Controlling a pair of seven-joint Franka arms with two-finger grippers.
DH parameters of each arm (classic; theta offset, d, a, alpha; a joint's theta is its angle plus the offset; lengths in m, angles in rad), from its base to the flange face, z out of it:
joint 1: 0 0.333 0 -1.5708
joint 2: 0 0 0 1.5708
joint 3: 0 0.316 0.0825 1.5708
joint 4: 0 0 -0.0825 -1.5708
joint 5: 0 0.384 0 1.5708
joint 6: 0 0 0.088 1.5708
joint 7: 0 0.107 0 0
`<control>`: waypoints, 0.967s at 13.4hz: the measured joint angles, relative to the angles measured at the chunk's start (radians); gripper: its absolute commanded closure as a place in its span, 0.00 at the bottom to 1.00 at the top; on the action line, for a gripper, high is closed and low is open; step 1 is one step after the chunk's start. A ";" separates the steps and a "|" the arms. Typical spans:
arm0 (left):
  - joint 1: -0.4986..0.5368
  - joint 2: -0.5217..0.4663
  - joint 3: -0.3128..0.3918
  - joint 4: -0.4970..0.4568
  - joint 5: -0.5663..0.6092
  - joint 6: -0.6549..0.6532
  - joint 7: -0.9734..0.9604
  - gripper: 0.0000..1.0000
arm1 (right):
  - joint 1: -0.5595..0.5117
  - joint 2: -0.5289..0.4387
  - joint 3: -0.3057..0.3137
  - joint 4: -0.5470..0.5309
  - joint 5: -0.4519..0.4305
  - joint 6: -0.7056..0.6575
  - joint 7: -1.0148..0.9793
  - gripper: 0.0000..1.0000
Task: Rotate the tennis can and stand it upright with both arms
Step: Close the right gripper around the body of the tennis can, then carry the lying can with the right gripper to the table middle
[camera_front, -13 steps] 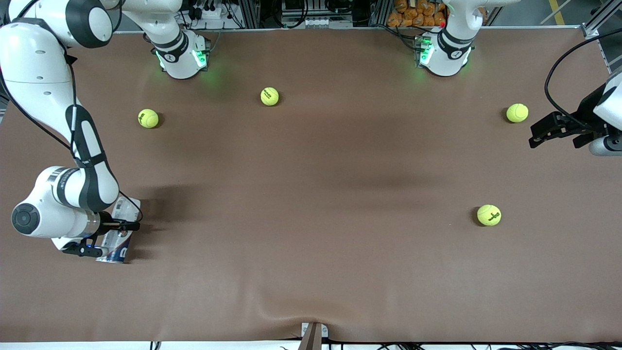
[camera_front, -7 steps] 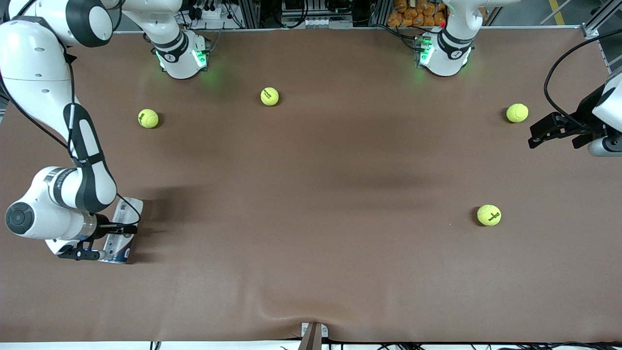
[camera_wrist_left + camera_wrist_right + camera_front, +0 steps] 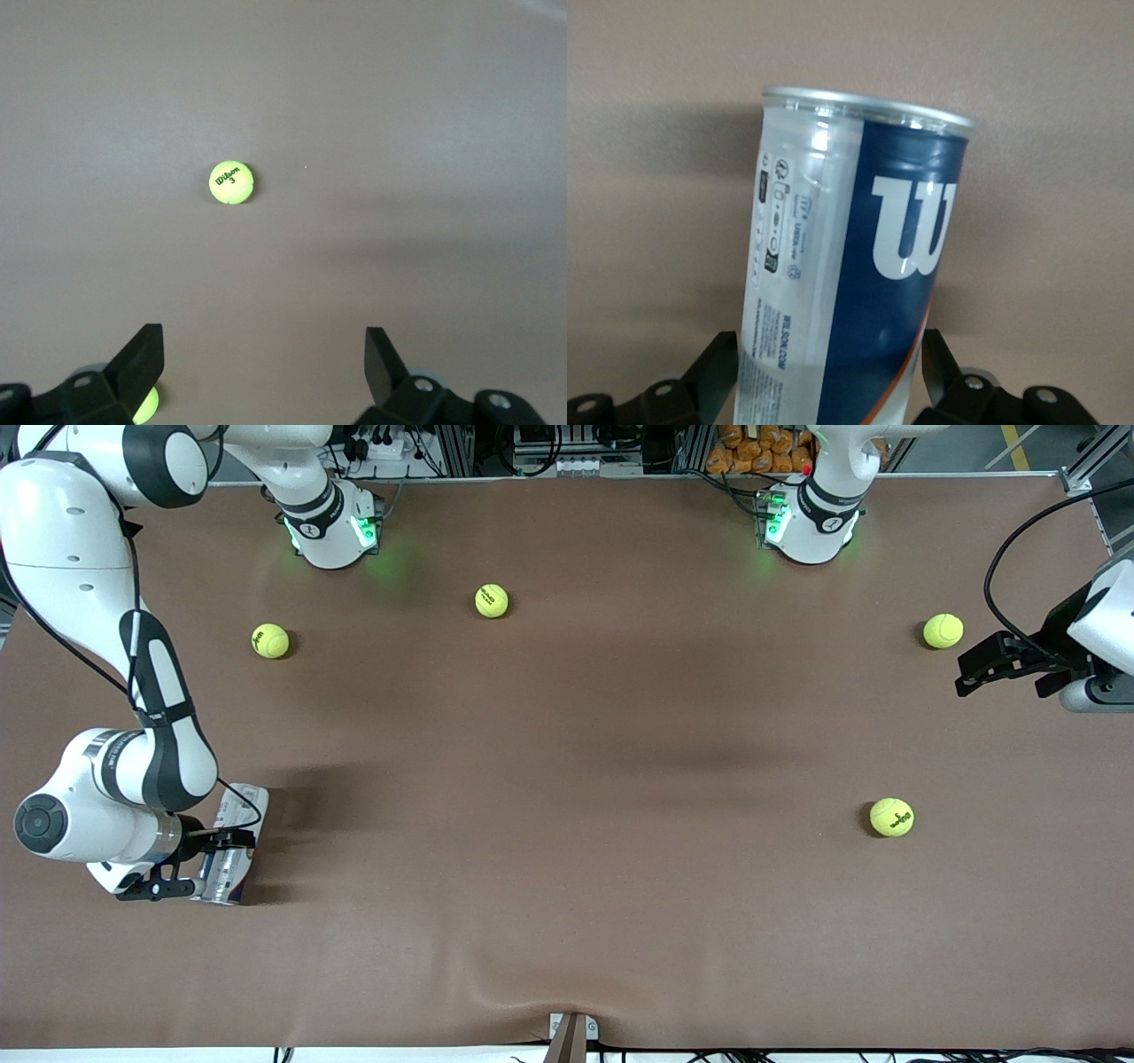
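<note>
The tennis can (image 3: pixel 236 834), clear with a white and dark-blue label, lies on the table at the right arm's end, near the front camera. My right gripper (image 3: pixel 205 864) is starting to close on it, one finger on each side of its body. In the right wrist view the can (image 3: pixel 859 257) shows its white "W" and silvery rim between the fingers (image 3: pixel 719 354), with my right gripper (image 3: pixel 828 347) round its lower part. My left gripper (image 3: pixel 973 670) is open and empty above the table at the left arm's end; in the left wrist view my left gripper (image 3: pixel 263 341) has its jaws wide apart.
Several yellow-green tennis balls lie on the brown table: one (image 3: pixel 270 640) and one (image 3: pixel 492 600) near the right arm's base, one (image 3: pixel 943 631) beside the left gripper, one (image 3: pixel 891 817) nearer the camera. The left wrist view shows a ball (image 3: pixel 232 181).
The right gripper and the can have shifted slightly, the can's farther end swinging a little toward the table's middle. The left gripper has drifted a little toward the table's middle.
</note>
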 measured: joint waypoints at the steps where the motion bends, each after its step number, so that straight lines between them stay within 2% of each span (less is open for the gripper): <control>1: 0.000 0.000 0.000 0.000 0.000 0.000 0.000 0.00 | 0.000 0.001 0.000 -0.002 0.000 0.000 -0.001 0.33; 2: 0.000 0.000 0.000 0.000 0.000 0.000 0.000 0.00 | 0.000 0.001 0.000 -0.004 0.000 0.000 -0.001 0.36; 8: 0.000 0.008 0.000 -0.005 0.000 0.000 0.000 0.00 | 0.000 -0.006 -0.002 -0.004 0.000 -0.003 -0.014 0.34; 13: 0.000 0.013 0.000 -0.005 0.000 0.000 0.000 0.00 | 0.055 -0.049 0.024 0.008 0.000 0.003 -0.217 0.34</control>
